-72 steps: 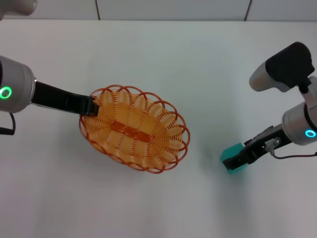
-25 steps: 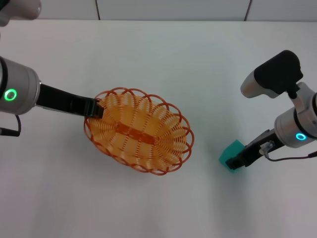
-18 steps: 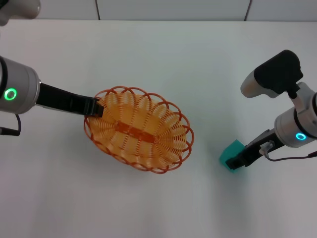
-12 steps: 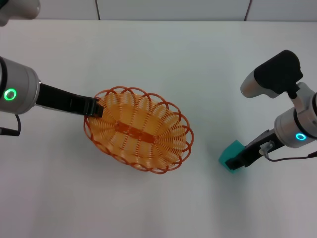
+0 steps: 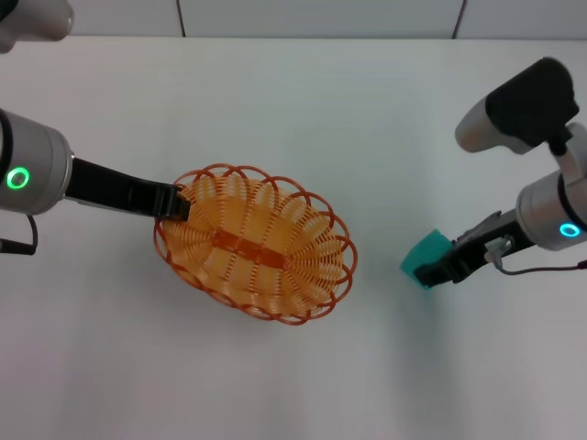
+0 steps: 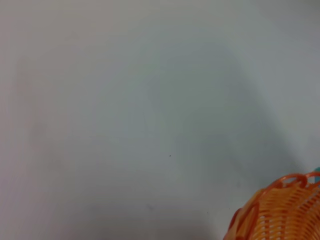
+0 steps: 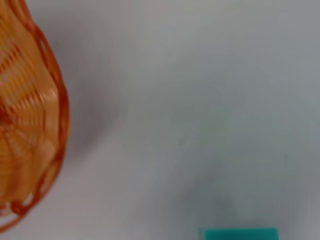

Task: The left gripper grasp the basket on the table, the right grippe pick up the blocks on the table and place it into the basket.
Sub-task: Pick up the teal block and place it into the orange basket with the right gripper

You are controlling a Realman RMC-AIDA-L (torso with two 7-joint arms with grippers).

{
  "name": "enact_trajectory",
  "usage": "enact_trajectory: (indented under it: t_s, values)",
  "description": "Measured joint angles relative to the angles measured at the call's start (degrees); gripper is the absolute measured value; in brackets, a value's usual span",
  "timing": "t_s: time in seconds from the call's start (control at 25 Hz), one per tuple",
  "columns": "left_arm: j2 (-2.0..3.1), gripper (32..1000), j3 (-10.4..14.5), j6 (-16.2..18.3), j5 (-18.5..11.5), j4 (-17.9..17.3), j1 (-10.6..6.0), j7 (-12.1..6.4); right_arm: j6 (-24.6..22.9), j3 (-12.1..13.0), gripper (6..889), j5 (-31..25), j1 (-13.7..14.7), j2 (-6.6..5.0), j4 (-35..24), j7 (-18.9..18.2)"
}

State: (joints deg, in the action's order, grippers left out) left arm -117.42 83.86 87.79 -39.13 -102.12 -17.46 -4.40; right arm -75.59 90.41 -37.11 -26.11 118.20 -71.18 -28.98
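The left gripper [image 5: 174,201] is clamped on the scalloped rim of the basket [image 5: 255,242] at its left end, so that half of the job looks done. Well to the basket's right, the right gripper [image 5: 429,270] has its fingers closed around the block [image 5: 421,254], which seems lifted just off the table [image 5: 293,101]; carrying it over and dropping it in remain. The block is a small, smooth teal-green cube, far smaller than the oval orange wicker basket, which holds nothing yet.

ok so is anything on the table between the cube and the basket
Nothing visible: only bare table separates the cube, held in the right gripper, from the basket, whose rim the left gripper holds.
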Motion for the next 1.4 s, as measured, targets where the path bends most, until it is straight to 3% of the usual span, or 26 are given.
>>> enact_trajectory:
  t_s: [0.4,0.64,0.96,1.4]
  values:
    - [0.00,88,-0.19,0.02,0.01,0.00,0.10,0.00,-2.48,-1.38,526,-0.10,8.42,0.01,-25.68,0.81]
    - [0.00,88,-0.21,-0.09,0.02,0.00,0.08,-0.07,-2.93,1.95,526,-0.58,9.56,0.00,-34.78,-0.98]
    - [0.00,88,-0.26,-0.24,0.02,0.07,-0.33,-0.08,-2.39,10.55,525,-1.72,6.73,0.01,-38.88,-3.11]
    - [0.00,88,-0.01,-0.26,0.02,0.50,-0.83,-0.08,-2.46,17.07,525,-3.39,2.14,0.01,-36.04,-3.74]
